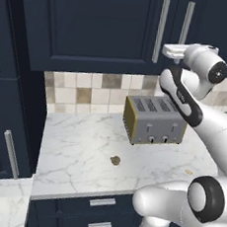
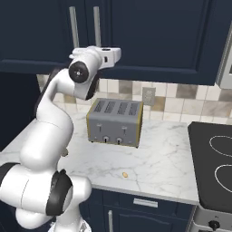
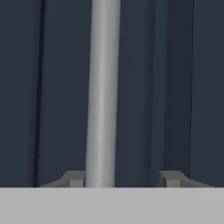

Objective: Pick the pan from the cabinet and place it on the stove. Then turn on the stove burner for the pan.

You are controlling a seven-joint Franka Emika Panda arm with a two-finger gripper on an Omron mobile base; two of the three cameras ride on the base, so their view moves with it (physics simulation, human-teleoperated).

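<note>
The cabinet point(image 1: 95, 24) is a dark navy wall unit above the counter, and its doors are closed. Its silver bar handle point(image 3: 101, 92) runs upright through the hand view, close in front of me. My gripper point(image 3: 123, 178) is open with that bar between its tips. The left fingertip point(image 3: 75, 178) is against the bar and the right fingertip point(image 3: 170, 178) stands apart from it. In the left base view the hand point(image 1: 177, 51) is raised to the lower end of the handles point(image 1: 187, 21). The stove point(image 2: 213, 158) is a black glass cooktop at the right. The pan is hidden.
A silver four-slot toaster point(image 1: 154, 120) with a yellow side stands on the marble counter point(image 1: 81, 152) under the cabinet. A small brown crumb point(image 1: 115, 160) lies on the counter. Navy drawers point(image 1: 100, 213) sit below the counter's front edge.
</note>
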